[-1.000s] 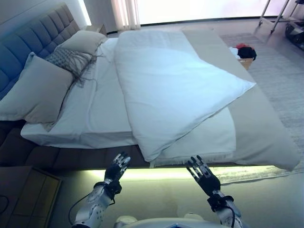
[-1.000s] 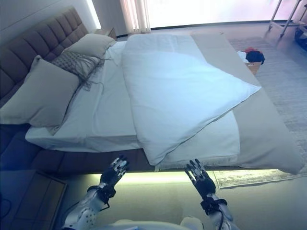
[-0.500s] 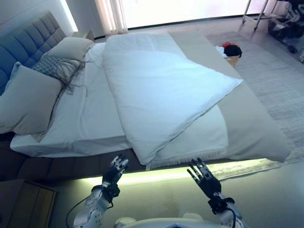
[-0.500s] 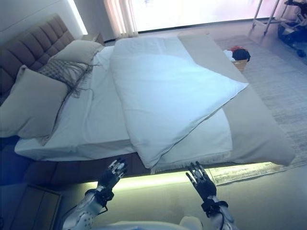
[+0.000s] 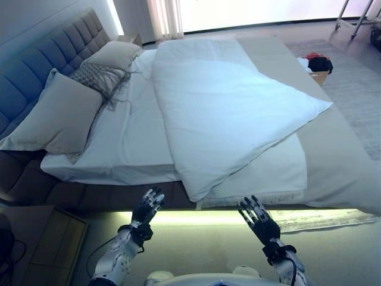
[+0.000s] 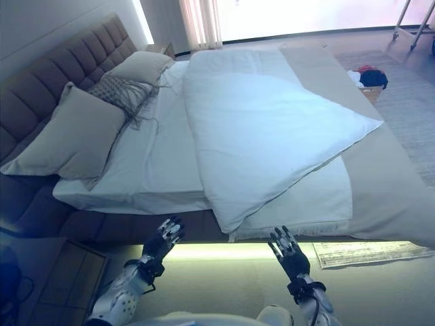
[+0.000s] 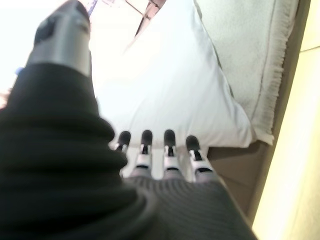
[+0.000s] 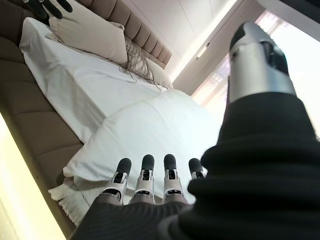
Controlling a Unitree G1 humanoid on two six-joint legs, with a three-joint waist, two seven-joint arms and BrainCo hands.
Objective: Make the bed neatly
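On the far left of my view stands the padded headboard (image 5: 41, 56), and against it lean a big pillow (image 5: 56, 113), a grey tasselled cushion (image 5: 95, 74) and a second pillow (image 5: 116, 52) further back. Next to them lies the bare white sheet (image 5: 128, 134) of the bed (image 5: 89, 193) (the mattress edge is uncovered here). The white duvet (image 5: 229, 113) is folded over on itself across the middle, its near corner hanging at the bed's front edge and another corner pointing out to the right. Under it I see a beige blanket (image 5: 333, 161) running down the right side, with a fringed hem at the front edge.

My left hand (image 5: 147, 208) hangs in front of the bed's near side, fingers straight and spread, touching nothing. My right hand (image 5: 257, 219) is level with it, to the right of the duvet's near corner, also splayed and empty.

To the far right, a small basket with dark and red clothes (image 5: 318, 64) sits on the rug (image 5: 357, 101). Low at left is a wooden nightstand (image 5: 50, 238).
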